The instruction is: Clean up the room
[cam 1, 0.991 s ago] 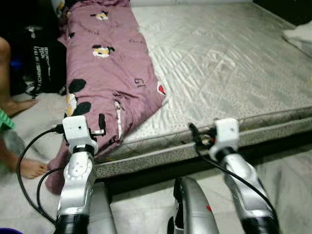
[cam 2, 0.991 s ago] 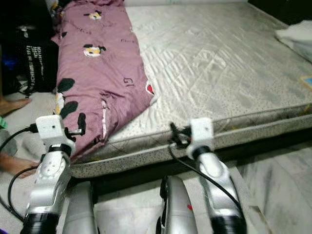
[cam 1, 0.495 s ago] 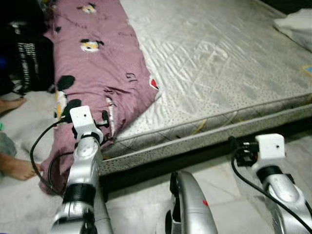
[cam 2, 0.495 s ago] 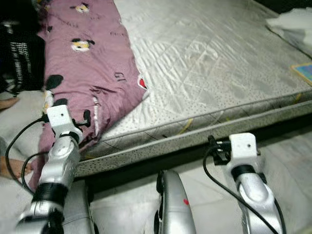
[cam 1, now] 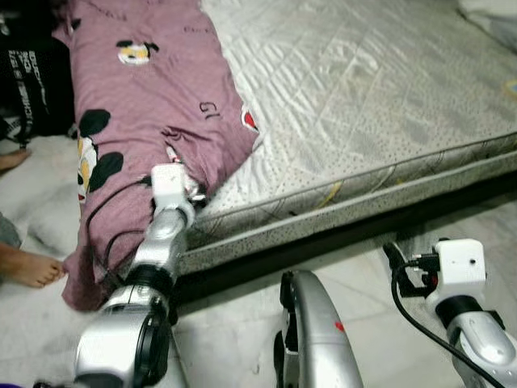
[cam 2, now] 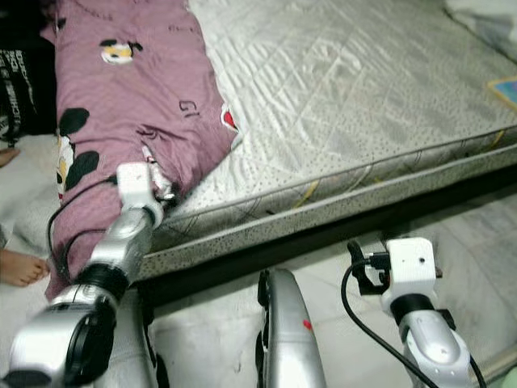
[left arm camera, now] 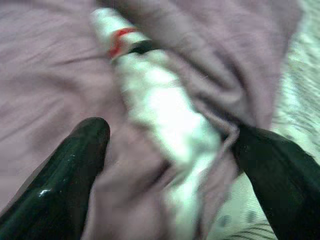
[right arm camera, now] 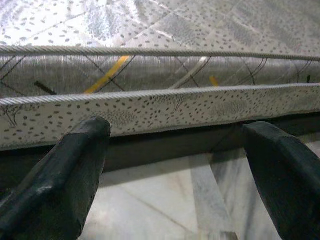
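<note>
Left wrist view: left gripper (left arm camera: 170, 145) jaws spread around a fold of the purple cartoon-print blanket (cam 1: 145, 113) draped over the mattress (cam 1: 363, 89) edge, positioned to grab; right gripper (right arm camera: 175, 165) gapes, facing the mattress side

The dark bag (cam 1: 28, 77) at the far left, beside the bed, carries white block lettering running sideways down its face. The letters are too small and blurred to read as words. The purple blanket (cam 1: 153, 97) lying along the left side of the mattress (cam 1: 363, 89) bears a few small dark marks between its cartoon figures. One near its lower edge looks like the letters "GI" or "GJ" (cam 1: 208, 109), and another faint line of script sits near its upper edge, but neither is clear enough to be sure of. No other text, number or brand can be read.
</note>
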{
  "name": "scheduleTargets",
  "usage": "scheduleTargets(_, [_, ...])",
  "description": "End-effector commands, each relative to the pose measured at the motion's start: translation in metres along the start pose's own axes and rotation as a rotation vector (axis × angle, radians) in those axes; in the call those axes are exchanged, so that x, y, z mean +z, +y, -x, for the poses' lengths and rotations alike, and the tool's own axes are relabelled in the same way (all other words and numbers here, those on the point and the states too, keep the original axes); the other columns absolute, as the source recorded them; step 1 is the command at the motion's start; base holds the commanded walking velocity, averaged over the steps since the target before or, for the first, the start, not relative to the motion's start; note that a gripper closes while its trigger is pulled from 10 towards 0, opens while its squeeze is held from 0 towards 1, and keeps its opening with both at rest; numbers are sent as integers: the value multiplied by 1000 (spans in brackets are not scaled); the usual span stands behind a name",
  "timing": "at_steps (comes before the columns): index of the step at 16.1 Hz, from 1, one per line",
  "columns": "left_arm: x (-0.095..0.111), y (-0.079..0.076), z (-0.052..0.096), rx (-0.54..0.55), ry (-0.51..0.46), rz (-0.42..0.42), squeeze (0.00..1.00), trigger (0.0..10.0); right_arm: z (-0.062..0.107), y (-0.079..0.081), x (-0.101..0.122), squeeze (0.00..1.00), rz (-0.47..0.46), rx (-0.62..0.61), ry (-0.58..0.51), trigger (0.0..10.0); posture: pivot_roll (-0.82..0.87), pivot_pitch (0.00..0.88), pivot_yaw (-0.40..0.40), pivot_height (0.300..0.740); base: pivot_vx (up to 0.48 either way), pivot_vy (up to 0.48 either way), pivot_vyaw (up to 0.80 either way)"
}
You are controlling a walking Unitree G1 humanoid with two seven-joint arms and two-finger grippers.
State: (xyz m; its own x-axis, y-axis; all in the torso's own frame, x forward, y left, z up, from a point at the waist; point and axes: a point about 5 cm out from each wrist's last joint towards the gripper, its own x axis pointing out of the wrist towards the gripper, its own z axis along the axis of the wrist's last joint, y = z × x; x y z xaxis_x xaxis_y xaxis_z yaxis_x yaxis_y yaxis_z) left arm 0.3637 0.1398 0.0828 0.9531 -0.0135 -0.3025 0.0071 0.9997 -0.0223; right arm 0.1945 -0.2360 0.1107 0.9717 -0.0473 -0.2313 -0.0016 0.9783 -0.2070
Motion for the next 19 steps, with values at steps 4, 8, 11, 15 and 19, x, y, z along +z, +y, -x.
scheduleTargets(4, [-15, -70, 7, -378, 30, -305, 0, 10000, -3, 1, 4, 0, -5, -5, 4, 10000, -222, 178, -46, 530, 0, 0, 0])
scheduleTargets(8, [-46, -96, 24, -555, 80, -377, 0, 10000, -12, 4, 7, 0, -6, -1, -4, 10000, -214, 156, -43, 530, 0, 0, 0])
scheduleTargets(11, [-54, -113, 36, -733, 41, -492, 0, 10000, -22, 8, 9, 0, -14, 2, -20, 10000, -190, 129, -35, 530, 0, 0, 0])
scheduleTargets(15, [-9, -121, 37, -758, -218, -394, 0, 10000, -33, 15, 12, 0, -28, 7, -45, 10000, -163, 106, -29, 530, 0, 0, 0])
scheduleTargets(19, [65, -100, 34, -557, -558, -292, 0, 10000, -39, 20, 12, 0, -37, -2, -55, 10000, -143, 94, -27, 530, 0, 0, 0])
